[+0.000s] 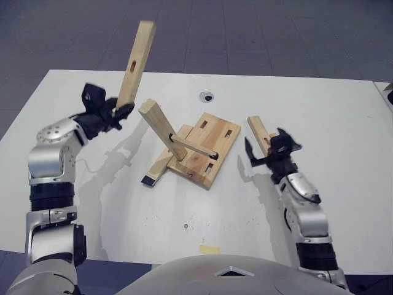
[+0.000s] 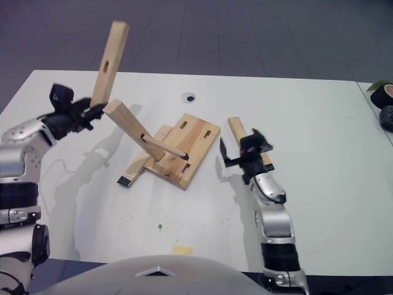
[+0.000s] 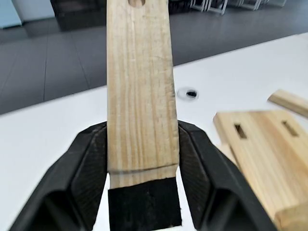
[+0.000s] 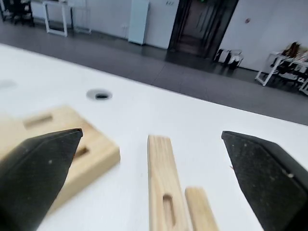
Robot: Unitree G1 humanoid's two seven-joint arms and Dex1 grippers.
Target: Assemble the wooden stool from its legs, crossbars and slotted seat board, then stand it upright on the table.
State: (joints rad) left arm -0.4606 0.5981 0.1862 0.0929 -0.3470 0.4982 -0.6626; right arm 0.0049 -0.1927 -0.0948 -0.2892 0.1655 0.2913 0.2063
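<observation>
Leg-fitting stage, roughly part done. Left gripper (image 3: 142,144) is raised over the bench's (image 1: 331,110) left side. Its fingers (image 3: 91,159) are clamped on a held leg (image 1: 136,61) near its black-capped end, with the far end pointing up and away.

Board (image 1: 212,138) lies flat mid-bench. A fitted leg (image 1: 158,123) leans out of it, with a crossbar (image 1: 196,147) running from that leg. A flat leg (image 1: 156,169) with a black tip lies at the board's near-left edge, partly under it.

Right gripper (image 1: 270,146) hovers just right of the board. Its fingers (image 4: 43,159) are spread wide and hold nothing, straddling a loose leg (image 4: 161,192) and a dowel (image 4: 199,211) lying side by side.

Next move, as I judge it: pass the held leg's free end to the right gripper. The right gripper should close on it as the left one lets go.

The fitted leg and crossbar stand between the held leg and the open slots, so there's a risk of a knock. A cable hole (image 1: 207,96) lies behind the board.
</observation>
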